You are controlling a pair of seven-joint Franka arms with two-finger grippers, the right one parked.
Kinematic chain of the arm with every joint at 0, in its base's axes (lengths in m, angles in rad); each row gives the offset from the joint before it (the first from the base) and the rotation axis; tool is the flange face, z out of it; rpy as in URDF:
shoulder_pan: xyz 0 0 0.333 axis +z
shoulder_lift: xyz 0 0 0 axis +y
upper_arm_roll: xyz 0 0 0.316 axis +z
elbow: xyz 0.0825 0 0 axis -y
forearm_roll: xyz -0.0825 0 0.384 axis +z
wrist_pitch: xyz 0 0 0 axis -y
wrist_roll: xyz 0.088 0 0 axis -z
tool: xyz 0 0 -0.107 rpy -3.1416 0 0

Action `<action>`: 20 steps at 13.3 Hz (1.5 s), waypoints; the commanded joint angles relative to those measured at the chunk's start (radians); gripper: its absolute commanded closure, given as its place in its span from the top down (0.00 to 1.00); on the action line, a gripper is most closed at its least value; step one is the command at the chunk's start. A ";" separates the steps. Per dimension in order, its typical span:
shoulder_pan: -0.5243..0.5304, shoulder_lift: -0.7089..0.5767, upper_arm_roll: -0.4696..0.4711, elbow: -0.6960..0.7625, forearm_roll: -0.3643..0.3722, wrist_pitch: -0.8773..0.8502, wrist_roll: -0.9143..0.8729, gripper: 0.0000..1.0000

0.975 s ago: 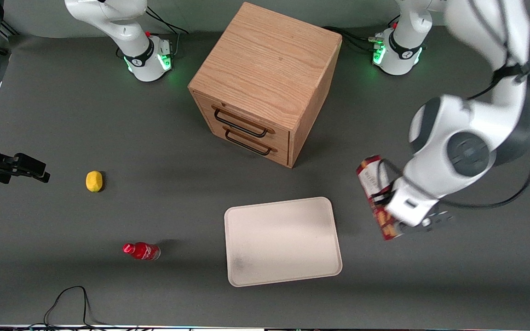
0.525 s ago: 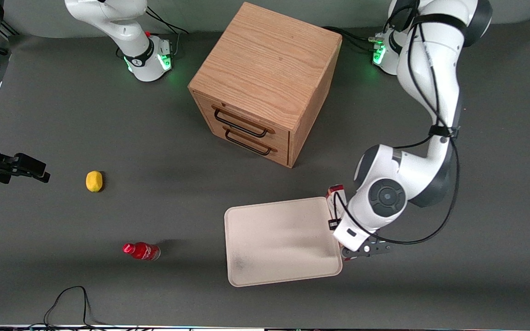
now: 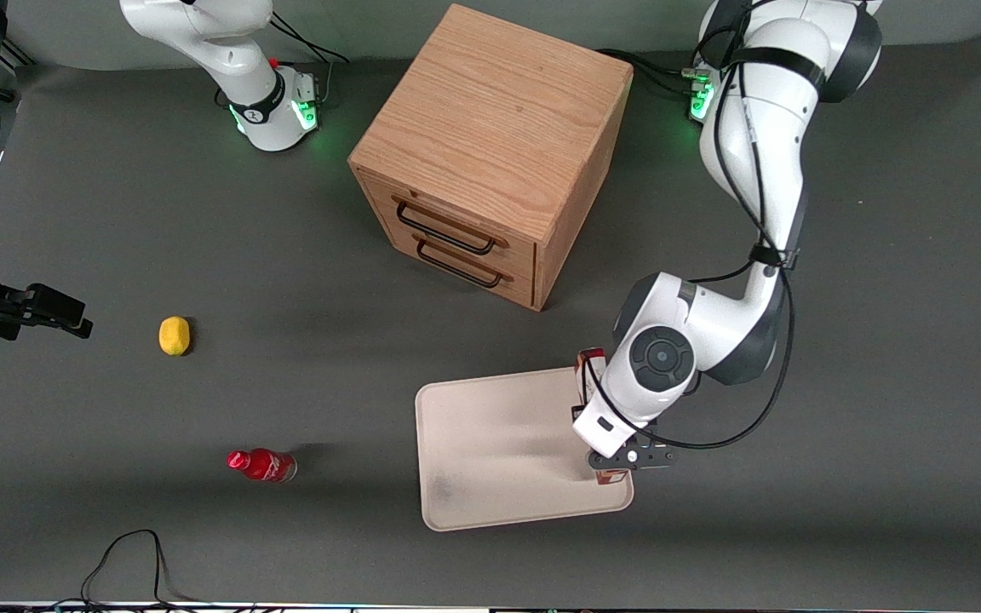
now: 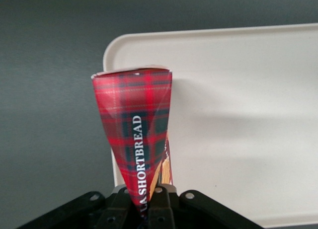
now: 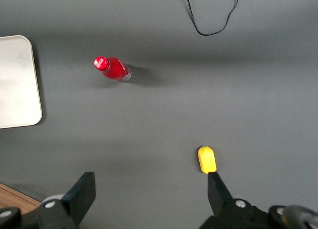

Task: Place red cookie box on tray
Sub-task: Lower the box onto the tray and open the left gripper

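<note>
A: Front view. Gripper (image 3: 629,458) hangs over the tray (image 3: 490,443), at the tray edge toward the working arm's end of the table. Red cookie box (image 3: 590,364) mostly hidden under the wrist; one end shows just off the tray rim on the side farther from the camera, a sliver of the other end shows under the fingers.

B: So the long axis?

A: Runs roughly along that tray edge, from the camera-near end to the farther end. Judgement: box sits over the margin, not the middle; a set-down needs no shift toward the tray's centre.

B: Left wrist view?

A: Fingers clamped on the shortbread box (image 4: 136,144), tartan face out, the box reaching straight away from the claw. Its free end lies over the tray's rounded corner (image 4: 115,45); dark table (image 4: 49,114) on one flank, cream tray on the other. Cannot tell whether it is above the surface or touching.

B: Right wrist view?

A: No box, no working gripper. Tray corner (image 5: 20,85), small red bottle (image 5: 112,68), yellow object (image 5: 206,159).
</note>
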 commanded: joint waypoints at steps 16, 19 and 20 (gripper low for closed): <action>0.103 -0.356 0.023 -0.040 0.064 -0.469 0.150 1.00; 0.143 -0.582 0.023 -0.277 0.067 -0.466 0.159 1.00; 0.153 -0.646 0.023 -0.347 0.071 -0.459 0.162 1.00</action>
